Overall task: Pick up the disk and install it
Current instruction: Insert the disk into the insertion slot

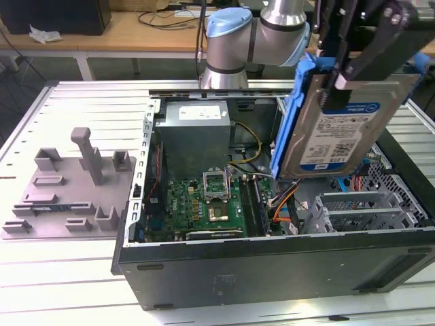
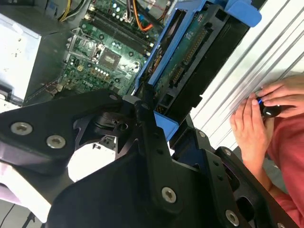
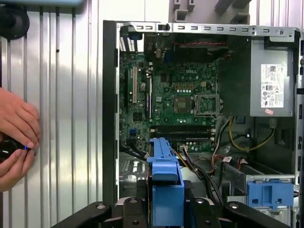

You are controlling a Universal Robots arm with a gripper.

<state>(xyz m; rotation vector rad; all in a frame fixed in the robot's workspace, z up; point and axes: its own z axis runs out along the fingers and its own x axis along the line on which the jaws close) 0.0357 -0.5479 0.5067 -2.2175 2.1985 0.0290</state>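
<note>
Gripper: the gripper (image 1: pixel 338 76) is clamping shut on the upper end of the disk (image 1: pixel 343 125); its black fingers (image 1: pixel 360 61) are pressing against the flat faces with no gap showing.
Wrist views: in the second wrist view the gripper (image 2: pixel 159 121) is pinching the near end of the disk (image 2: pixel 190 57); in the first wrist view the gripper (image 3: pixel 166 211) is flanking the disk (image 3: pixel 164 185), which is showing edge-on.
Disk: it is hanging tilted in the air; the labelled face is turning toward the exterior view; the blue frame (image 1: pixel 289 109) is running along the edge toward the exterior view's left.
Position: the disk is hovering over the open computer case (image 1: pixel 272 272), between the motherboard (image 1: pixel 204 197) and the metal drive cage (image 1: pixel 360 210); its lower corner is sitting near the orange cables (image 1: pixel 285 200); whether they are touching, I cannot tell.
Edges: the power supply (image 1: pixel 197 129) is standing near the disk toward the exterior view's left, apart from it; the case rim is passing behind the disk.
Open room: the space above the motherboard is lying open; a blue bracket (image 3: pixel 268 194) is sitting in the bay beside the gripper.
Table: the slatted table (image 1: pixel 68 285) is carrying the case; a grey tray (image 1: pixel 61 190) is lying well apart, toward the exterior view's left.
Person: hands (image 3: pixel 16 130) are resting on the table outside the case wall, cupping a small dark object; the second wrist view is showing the hands (image 2: pixel 251 126) too.
</note>
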